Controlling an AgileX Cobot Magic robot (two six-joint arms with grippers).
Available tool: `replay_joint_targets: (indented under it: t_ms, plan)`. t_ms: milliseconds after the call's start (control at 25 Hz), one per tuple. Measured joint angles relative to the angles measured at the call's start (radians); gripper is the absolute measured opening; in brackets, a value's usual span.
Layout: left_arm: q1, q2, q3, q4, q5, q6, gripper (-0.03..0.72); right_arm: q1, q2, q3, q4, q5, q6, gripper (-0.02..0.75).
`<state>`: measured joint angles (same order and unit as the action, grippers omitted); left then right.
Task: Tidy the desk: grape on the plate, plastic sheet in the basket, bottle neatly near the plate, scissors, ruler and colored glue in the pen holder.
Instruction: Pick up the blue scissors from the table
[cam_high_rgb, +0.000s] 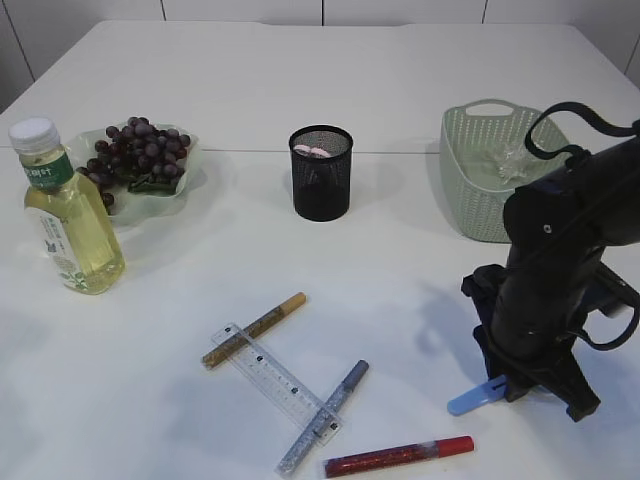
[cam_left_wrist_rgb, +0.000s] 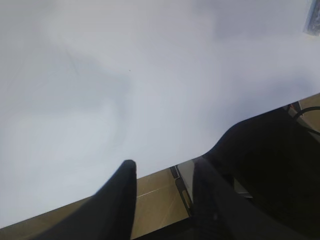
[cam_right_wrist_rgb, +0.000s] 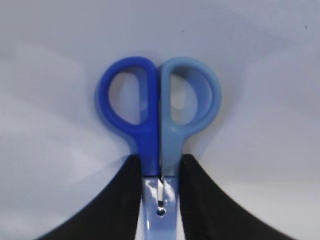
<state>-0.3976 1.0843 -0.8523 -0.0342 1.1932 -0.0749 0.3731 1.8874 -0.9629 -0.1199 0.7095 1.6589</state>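
1. The right gripper (cam_right_wrist_rgb: 160, 200) has its jaws closed on the scissors (cam_right_wrist_rgb: 159, 115), clamping just below the two blue handle loops near the pivot; the loops stick out ahead of the jaws, low over the table (cam_high_rgb: 320, 90).
2. The scissors look light, rigid and smooth-handled, so a hold at the neck probably stops them swinging or opening.
3. The left gripper (cam_left_wrist_rgb: 162, 172) has jaws partly open and holding nothing.
4. The pen holder (cam_high_rgb: 321, 172) stands well away from the right jaws.
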Motion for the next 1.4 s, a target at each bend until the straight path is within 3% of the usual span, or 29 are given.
replay_joint_targets:
  t_ms: [160,720,1120,1400]
  plan:
    - [0.000,0.000,0.000,0.000,0.001,0.000,0.275,0.000,0.000,0.000,0.000,-0.011,-0.057,0.217]
    - [0.000,0.000,0.000,0.000,0.001,0.000,0.273,0.000,0.002,-0.006,0.147,-0.040,-0.591,0.217]
    - [0.000,0.000,0.000,0.000,0.001,0.000,0.272,0.000,0.033,-0.071,0.165,0.067,-0.924,0.217]
    - [0.000,0.000,0.000,-0.004,0.001,0.000,0.272,0.000,0.042,-0.096,0.165,0.106,-1.051,0.217]
